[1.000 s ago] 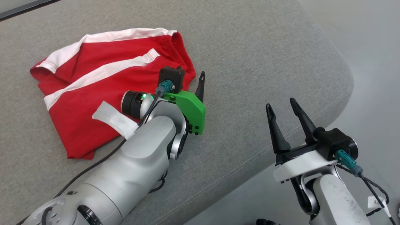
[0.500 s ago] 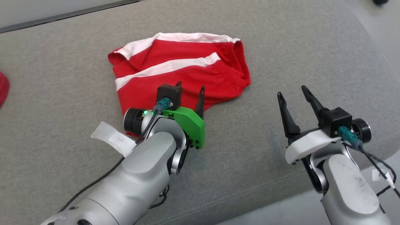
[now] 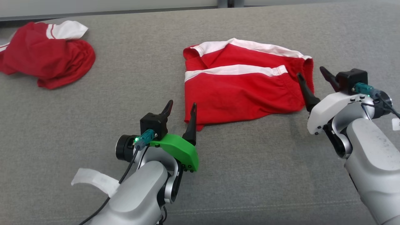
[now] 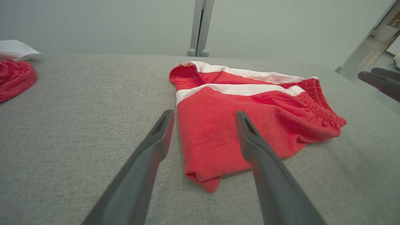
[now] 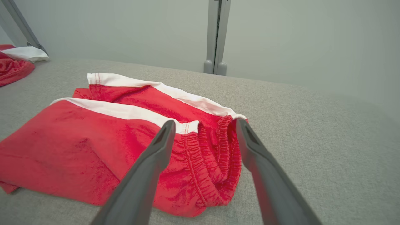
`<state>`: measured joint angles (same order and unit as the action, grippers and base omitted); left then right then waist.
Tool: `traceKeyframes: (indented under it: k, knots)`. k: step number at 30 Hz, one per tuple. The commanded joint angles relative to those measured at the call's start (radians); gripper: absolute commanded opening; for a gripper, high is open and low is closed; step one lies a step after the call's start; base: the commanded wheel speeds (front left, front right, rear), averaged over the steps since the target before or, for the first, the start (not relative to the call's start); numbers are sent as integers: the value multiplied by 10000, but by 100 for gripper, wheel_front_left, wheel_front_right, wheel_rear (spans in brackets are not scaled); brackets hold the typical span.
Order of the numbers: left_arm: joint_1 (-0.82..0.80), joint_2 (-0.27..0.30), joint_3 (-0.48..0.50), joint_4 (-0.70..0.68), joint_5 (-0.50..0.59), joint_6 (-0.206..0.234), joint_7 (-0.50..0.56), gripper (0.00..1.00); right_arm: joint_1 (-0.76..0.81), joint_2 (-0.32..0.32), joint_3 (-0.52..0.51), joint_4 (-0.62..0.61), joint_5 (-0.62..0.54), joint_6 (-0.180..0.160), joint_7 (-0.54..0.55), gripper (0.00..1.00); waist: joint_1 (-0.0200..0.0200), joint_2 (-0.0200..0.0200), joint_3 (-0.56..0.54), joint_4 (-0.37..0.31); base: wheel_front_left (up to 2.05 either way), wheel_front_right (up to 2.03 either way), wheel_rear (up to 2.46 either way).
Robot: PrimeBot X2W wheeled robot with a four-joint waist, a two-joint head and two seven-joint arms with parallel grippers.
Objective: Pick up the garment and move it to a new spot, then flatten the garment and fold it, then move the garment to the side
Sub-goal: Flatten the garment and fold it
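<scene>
red shorts (image 3: 243, 90) btwn L tool (image 3: 182, 103) & R tool (image 3: 310, 71), jaws apart

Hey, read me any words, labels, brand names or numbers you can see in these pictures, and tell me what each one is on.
No text can be read anywhere.
The white paper tag on the left arm's cable: no print shows.
The small white tag by the right arm's cable: too small to read.
No logo or label shows on the red shorts with white stripes, the crumpled red and white garment or the green plastic bracket.
</scene>
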<state>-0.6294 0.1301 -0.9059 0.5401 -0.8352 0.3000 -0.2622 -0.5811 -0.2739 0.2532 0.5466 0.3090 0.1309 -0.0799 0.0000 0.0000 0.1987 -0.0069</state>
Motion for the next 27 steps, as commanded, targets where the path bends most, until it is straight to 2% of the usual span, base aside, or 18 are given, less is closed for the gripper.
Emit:
traceKeyframes:
  k: [1, 4, 11, 21, 27]
  knots:
    - [250, 78, 138, -240, 196, 83, -23, 100, -261, -209, 106, 242, 119, -3, 51, 100, 0, 0, 14, 1039, 0, 0, 0]
    - [719, 212, 498, -877, 561, 186, -24, 100, -818, -531, 342, 1013, 532, -3, 170, 100, 0, 0, 250, 1546, 0, 0, 0]
    - [1151, 335, 916, -1597, 936, 264, -26, 100, -1534, -958, 544, 2415, 1280, -3, 720, 100, 0, 0, 513, 2188, 0, 0, 0]
    - [1325, 355, 1207, -1942, 1185, 234, -25, 100, -2003, -1105, 892, 3610, 2051, -3, 1231, 100, 0, 0, 647, 2438, 0, 0, 0]
    - [1348, 373, 1339, -1979, 1249, 172, -25, 100, -2093, -1223, 1207, 3812, 2481, -3, 1378, 100, 0, 0, 749, 2541, 0, 0, 0]
